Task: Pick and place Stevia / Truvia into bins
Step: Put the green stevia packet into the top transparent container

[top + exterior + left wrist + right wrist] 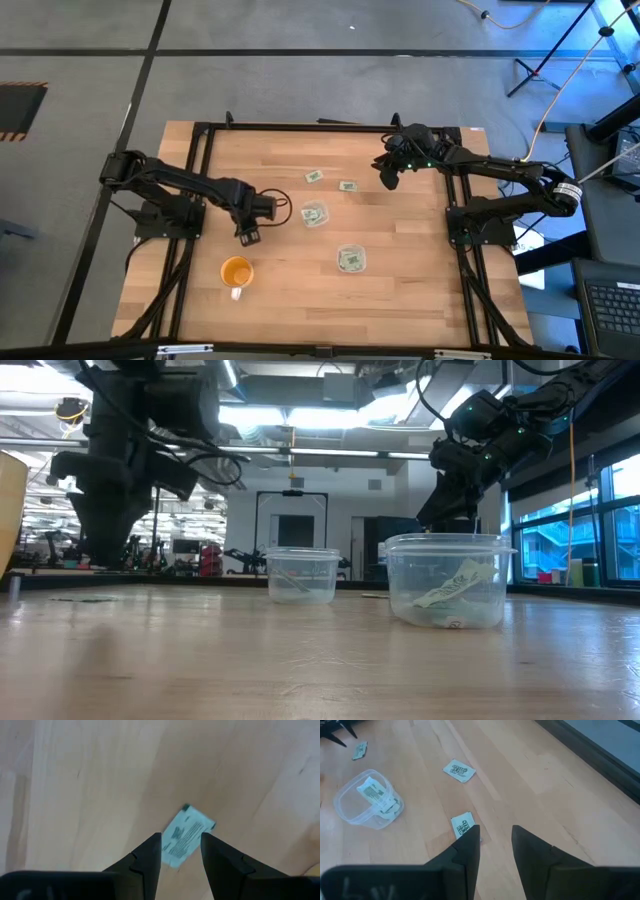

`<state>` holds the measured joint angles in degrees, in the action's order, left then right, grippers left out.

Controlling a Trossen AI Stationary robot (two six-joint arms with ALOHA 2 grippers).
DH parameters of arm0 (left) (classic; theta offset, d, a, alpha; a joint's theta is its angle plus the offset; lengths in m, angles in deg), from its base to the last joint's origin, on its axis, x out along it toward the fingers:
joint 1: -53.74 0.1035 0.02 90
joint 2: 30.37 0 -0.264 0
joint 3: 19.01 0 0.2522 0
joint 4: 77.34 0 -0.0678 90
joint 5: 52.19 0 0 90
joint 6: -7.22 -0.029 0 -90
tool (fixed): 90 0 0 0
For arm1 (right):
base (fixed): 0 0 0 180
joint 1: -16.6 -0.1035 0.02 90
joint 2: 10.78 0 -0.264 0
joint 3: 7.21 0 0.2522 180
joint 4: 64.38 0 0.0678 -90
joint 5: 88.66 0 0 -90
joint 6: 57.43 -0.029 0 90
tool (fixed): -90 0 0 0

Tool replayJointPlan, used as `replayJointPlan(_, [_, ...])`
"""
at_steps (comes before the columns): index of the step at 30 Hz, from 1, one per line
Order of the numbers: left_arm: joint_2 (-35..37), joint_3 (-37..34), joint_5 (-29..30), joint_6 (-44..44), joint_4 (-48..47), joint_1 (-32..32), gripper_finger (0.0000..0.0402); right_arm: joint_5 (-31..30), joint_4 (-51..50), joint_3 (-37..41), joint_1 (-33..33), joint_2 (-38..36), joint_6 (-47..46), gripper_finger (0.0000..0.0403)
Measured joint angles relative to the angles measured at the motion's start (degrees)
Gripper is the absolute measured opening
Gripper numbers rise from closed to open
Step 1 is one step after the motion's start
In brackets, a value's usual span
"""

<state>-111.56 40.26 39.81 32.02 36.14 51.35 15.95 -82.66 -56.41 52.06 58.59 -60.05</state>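
Wood table (400,300), grey floor around it, open lab space beyond.

Left gripper (181,851) low over table, fingers (150,855) spread, nothing pinched. Packet (186,835) flat between the tips, long axis slanting across the gap, green end pointing away from gripper. Small print on it, not readable.

Right gripper (495,845) raised near far edge, fingers spread, empty. Packet 2 (463,826) on table just beside one fingertip, partly hidden by it, long axis roughly along the fingers. Packet 3 (459,770) farther ahead, lying diagonal, dark logo, unreadable. Bin (367,800) off to the side, packets leaning inside. Packet 1 (360,750) beyond that bin.

Second bin (351,259) nearer front edge, packets in it too. Orange cup (236,272) just beside left gripper, toward front edge.
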Motion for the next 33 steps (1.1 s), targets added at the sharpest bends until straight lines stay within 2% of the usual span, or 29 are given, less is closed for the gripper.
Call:
replayJointPlan(5, [0.0,0.0,0.6,1.5,3.0,-0.2,0.0132,0.0,0.0,0.0,0.0,0.0,0.0,0.0116])
replayJointPlan(9, [-0.4,0.0,2.5,-0.9,3.2,-0.3,0.0135,0.0,0.0,0.0,0.0,0.0,0.0,0.0116])
replayJointPlan(20, [-4.0,-0.1,0.3,-1.7,5.0,-1.9,0.0172,0.0,0.0,0.0,0.0,0.0,0.0,0.0116])
replayJointPlan(33, [-4.5,-1.1,2.7,-1.5,5.8,-3.6,0.0148,-0.1,0.0,0.0,0.0,0.0,-0.1,0.0116])
